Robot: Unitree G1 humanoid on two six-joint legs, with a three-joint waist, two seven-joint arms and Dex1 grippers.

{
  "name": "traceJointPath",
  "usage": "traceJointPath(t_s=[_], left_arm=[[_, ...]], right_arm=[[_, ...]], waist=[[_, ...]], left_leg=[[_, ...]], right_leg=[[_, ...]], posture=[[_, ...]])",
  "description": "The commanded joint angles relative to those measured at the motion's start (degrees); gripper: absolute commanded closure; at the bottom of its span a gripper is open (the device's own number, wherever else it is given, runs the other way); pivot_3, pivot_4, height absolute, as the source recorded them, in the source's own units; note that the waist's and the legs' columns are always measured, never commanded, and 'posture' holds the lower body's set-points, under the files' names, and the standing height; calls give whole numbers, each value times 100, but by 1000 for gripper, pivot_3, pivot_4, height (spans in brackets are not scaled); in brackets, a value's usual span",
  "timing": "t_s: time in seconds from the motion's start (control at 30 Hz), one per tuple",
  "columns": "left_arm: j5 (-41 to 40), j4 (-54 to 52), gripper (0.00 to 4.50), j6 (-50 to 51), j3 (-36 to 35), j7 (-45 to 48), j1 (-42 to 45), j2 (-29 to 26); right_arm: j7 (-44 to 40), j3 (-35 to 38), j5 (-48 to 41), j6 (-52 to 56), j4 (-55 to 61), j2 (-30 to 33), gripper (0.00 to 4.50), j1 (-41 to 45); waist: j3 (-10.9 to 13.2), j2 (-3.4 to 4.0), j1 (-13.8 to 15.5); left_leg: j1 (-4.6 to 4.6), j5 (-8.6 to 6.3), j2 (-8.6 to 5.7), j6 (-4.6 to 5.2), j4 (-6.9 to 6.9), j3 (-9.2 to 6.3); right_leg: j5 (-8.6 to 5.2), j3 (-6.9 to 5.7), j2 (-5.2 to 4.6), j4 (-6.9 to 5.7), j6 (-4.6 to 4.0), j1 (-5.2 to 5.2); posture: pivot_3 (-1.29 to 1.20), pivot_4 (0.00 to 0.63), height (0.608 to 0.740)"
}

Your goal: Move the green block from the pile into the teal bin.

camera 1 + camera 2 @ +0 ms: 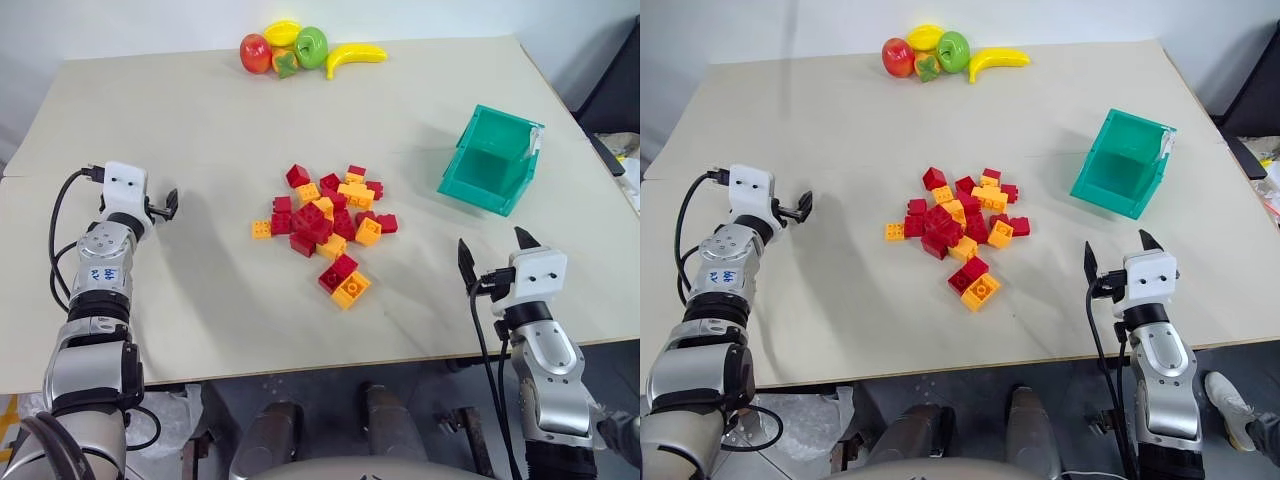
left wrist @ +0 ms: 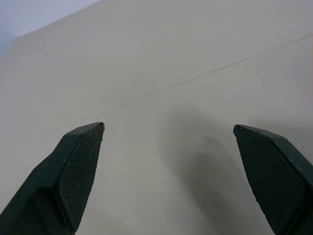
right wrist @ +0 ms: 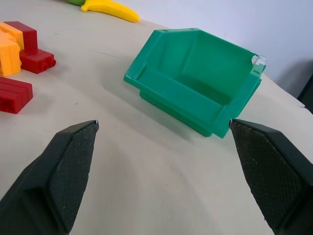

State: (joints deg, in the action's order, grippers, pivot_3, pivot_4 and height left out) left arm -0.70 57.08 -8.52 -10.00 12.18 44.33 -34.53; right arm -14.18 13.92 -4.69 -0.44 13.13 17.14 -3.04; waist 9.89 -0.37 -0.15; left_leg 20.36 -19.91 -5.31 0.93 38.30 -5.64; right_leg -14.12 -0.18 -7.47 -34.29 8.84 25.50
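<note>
The pile of red and orange-yellow studded bricks lies in the middle of the table. No green block shows among them; it is hidden or out of view. The teal bin stands to the right of the pile, empty inside, its slanted front facing my right gripper. My right gripper hovers open over the table's near right edge, short of the bin, nothing between its fingers. My left gripper is open over bare table far left of the pile, fingers spread wide and empty.
A group of toy fruit with a red apple, a green apple and a banana sits at the table's far edge. A thin seam crosses the beige tabletop. Dark objects lie off the table's right side.
</note>
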Motion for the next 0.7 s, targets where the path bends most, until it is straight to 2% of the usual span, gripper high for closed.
traceJointPath(t_s=[0.03, 0.23, 0.37, 0.43, 0.5, 0.6, 0.7], left_arm=[[25, -89, 0, -209, 42, 115, 83, -8], [-479, -313, 0, -82, -167, 923, 132, 183], [-804, -541, 0, 144, -169, 1905, 170, 111], [-1092, -844, 0, 416, -44, 3109, 61, 46], [-1241, -1006, 0, 427, 18, 3901, -24, -20], [-1345, -1123, 0, 731, 181, 4896, -116, -128], [-2090, -1281, 0, 1496, 78, 6490, -131, -74]], right_arm=[[-36, 36, -92, 29, 234, 86, 13, 44], [-102, -19, -110, 586, 699, 210, 13, 44], [-243, -270, 30, 1677, 1570, 589, 13, 106], [-382, -569, -82, 2391, 2197, 786, 13, 359], [-488, -864, -271, 3147, 2574, 887, 13, 669], [-595, -1386, -424, 4144, 2773, 936, 13, 1316], [-674, -1858, -554, 4918, 2736, 915, 13, 1955]], waist=[[0, 0, 2], [0, 0, 3], [0, 0, -7], [0, 0, -15], [0, 0, -21], [0, -1, -11], [0, 0, -11]], left_leg=[[0, 0, 0, 0, 0, 0], [0, 0, -1, 0, 4, 1], [1, 0, 1, 0, 8, 2], [1, 0, 1, 0, 14, 3], [4, -1, 4, 1, 28, 5], [4, -2, 5, 0, 50, 3], [5, -5, 1, 4, 64, 4]], right_leg=[[0, 0, 0, 0, 0, 0], [0, 0, -1, -4, 0, 0], [0, 1, 0, -9, 0, 0], [0, 3, 0, -14, 0, 1], [0, 5, 1, -22, 0, 1], [0, 5, 1, -33, -1, -1], [0, 9, -1, -44, -2, -3]], posture=[[0, 150, 740], [0, 150, 740], [0, 150, 740], [0, 150, 740], [0, 150, 740], [0, 150, 740], [0, 150, 740]])
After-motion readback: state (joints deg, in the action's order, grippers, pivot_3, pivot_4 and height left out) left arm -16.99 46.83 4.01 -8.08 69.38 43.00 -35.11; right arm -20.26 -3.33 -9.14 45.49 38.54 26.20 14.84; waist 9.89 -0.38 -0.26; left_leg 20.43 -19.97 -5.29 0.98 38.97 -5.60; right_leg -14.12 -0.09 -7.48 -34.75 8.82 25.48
